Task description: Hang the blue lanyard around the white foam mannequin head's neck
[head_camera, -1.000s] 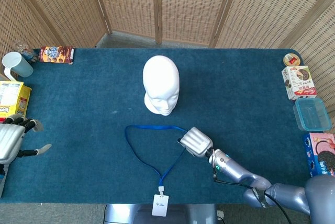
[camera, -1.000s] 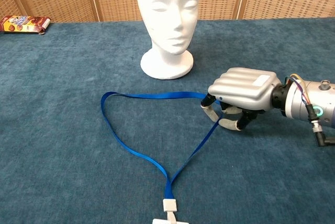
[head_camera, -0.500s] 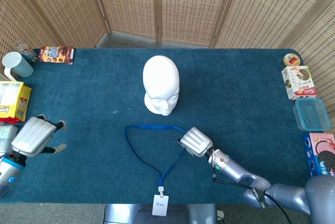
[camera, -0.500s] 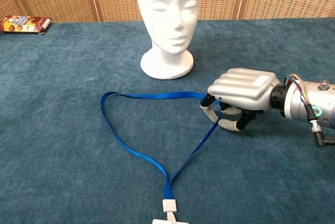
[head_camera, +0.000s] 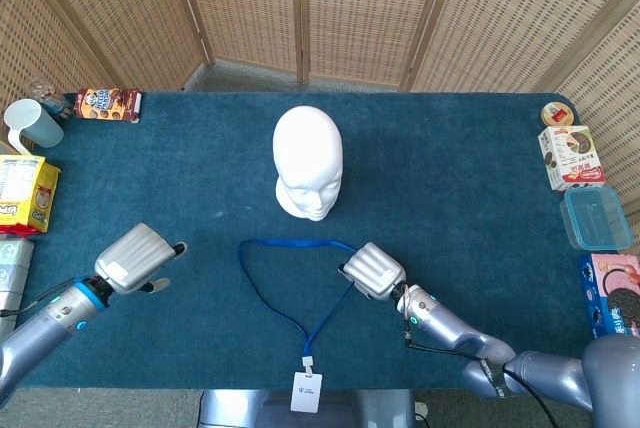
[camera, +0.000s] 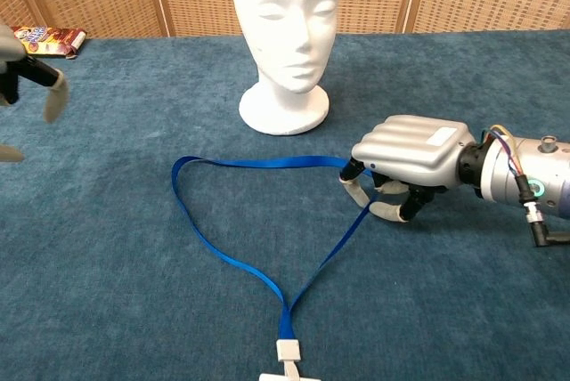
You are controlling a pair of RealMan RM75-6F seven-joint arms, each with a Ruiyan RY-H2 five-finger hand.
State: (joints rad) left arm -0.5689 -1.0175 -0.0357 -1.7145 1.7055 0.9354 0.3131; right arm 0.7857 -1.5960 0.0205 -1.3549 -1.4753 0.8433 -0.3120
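Observation:
The white foam mannequin head (head_camera: pixel 308 163) (camera: pixel 285 25) stands upright mid-table, facing me. In front of it the blue lanyard (head_camera: pixel 262 283) (camera: pixel 223 252) lies flat in a triangular loop, its white badge (head_camera: pixel 306 391) (camera: pixel 289 376) hanging at the near edge. My right hand (head_camera: pixel 373 270) (camera: pixel 410 158) rests palm down on the loop's right corner, fingers curled around the strap there. My left hand (head_camera: pixel 135 258) (camera: pixel 31 78) hovers over the carpet left of the loop, fingers apart and holding nothing; the chest view shows only its fingertips at the left edge.
A cookie box (head_camera: pixel 108 104) (camera: pixel 40 40), a pale mug (head_camera: pixel 30 123) and a yellow box (head_camera: pixel 25 193) line the table's left side. Snack boxes (head_camera: pixel 570 158), a clear lidded container (head_camera: pixel 596 218) and a small tin (head_camera: pixel 557 114) line the right edge. A wicker screen stands behind.
My left hand has swung in from the table's left edge toward the lanyard loop. The right hand and the lanyard have stayed put.

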